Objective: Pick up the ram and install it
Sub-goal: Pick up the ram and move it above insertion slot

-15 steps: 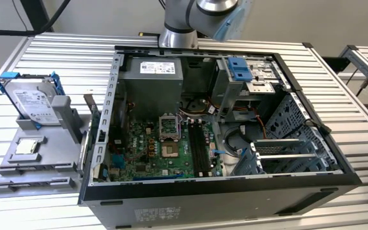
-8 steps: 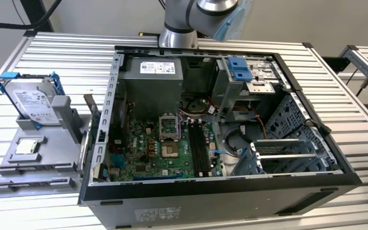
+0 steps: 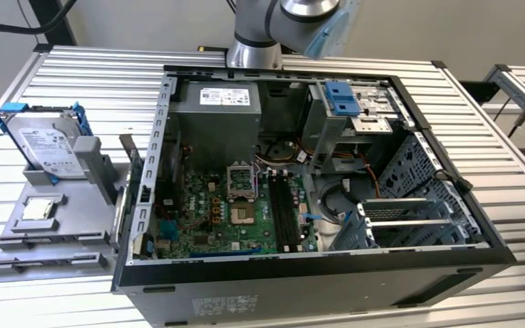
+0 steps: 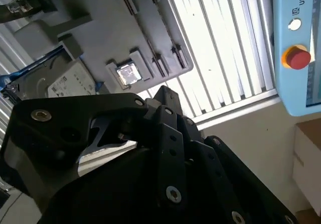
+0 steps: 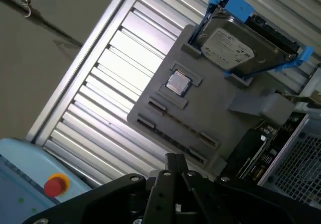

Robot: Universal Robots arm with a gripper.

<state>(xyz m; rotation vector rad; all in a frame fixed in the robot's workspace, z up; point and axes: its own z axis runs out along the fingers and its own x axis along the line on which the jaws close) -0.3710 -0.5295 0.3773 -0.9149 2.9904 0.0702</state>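
Hovering above the counter (image 5: 113, 86), my end effector (image 5: 176, 159) looks closed and empty. The ram (image 4: 24, 4) stands on the gray fixture (image 5: 213, 118), not yet picked; the motherboard slots (image 3: 281, 205) seem empty.

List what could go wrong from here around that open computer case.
1. The hard drive stands propped on the gray holder; the pincer could knock it on its way down.
2. Loose cables lie beside the black slots of the motherboard; they might snag anything lowered there.
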